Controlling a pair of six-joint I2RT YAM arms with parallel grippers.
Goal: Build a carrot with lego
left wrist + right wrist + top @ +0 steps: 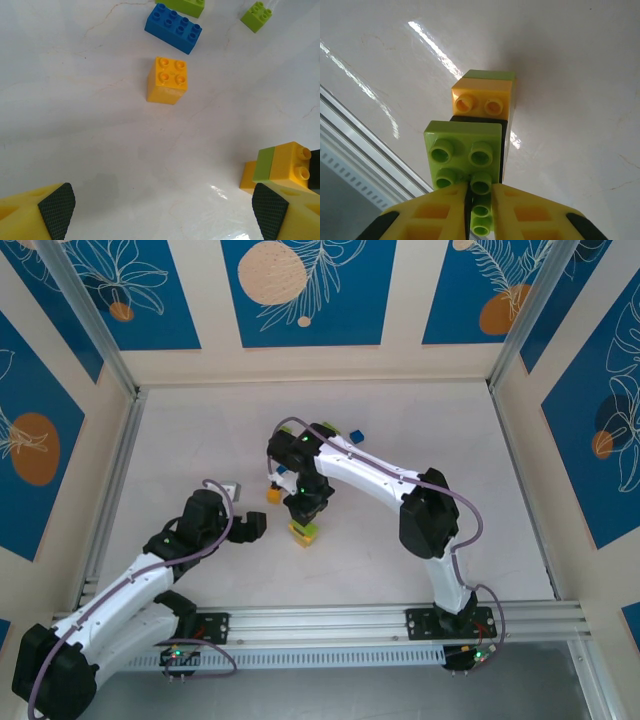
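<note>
My right gripper is shut on a lime green lego brick, pinching its row of studs. Right behind that brick is a black brick, then an orange brick with a lime green layer against the table. In the top view the right gripper hangs just over this small stack. My left gripper stands open to the stack's left with nothing between its pads. The stack sits by its right finger.
A loose orange brick stands ahead of the left gripper, with a blue brick and two lime green bricks beyond it. Another blue brick lies farther back. A metal rail runs along the near edge.
</note>
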